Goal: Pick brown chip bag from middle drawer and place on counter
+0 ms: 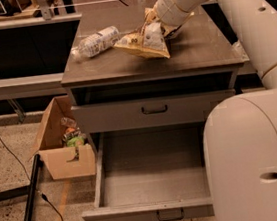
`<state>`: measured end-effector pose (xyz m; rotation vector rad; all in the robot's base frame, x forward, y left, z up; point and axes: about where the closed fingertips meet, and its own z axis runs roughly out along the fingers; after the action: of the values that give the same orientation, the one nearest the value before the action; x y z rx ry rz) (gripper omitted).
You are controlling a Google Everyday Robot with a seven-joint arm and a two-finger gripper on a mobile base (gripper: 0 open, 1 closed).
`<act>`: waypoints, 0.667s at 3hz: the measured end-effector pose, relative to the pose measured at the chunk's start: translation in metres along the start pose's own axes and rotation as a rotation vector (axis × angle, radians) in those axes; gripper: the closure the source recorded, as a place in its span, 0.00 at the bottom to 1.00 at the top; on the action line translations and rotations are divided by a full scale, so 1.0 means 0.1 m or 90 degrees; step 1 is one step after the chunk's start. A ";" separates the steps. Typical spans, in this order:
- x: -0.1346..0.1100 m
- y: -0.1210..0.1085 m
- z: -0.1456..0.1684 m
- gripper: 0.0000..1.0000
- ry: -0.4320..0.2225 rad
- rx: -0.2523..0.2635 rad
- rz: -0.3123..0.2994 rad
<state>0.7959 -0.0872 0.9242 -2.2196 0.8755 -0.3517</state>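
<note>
The brown chip bag (145,41) lies on the counter (206,48), a crumpled tan and brown foil bag drawn up to a peak at its top right. My gripper (153,19) is at that peak, opening to let go of the bag's upper edge, with the white wrist behind it. The bag's lower part rests on the counter top. The middle drawer (147,182) is pulled out below, and its flat grey tray holds nothing.
A clear plastic bottle (97,41) lies on the counter left of the bag. A closed drawer (153,110) sits above the open one. A cardboard box (62,147) and a black pole (30,194) are on the floor at left. My white body (255,158) fills the lower right.
</note>
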 end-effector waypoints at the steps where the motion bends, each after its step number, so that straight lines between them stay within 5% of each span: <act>1: 0.05 0.09 -0.10 0.14 0.018 -0.008 0.010; 2: 0.15 0.23 -0.37 0.00 0.043 -0.020 0.025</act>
<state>0.7779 -0.1283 0.9337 -2.2264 0.9655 -0.3986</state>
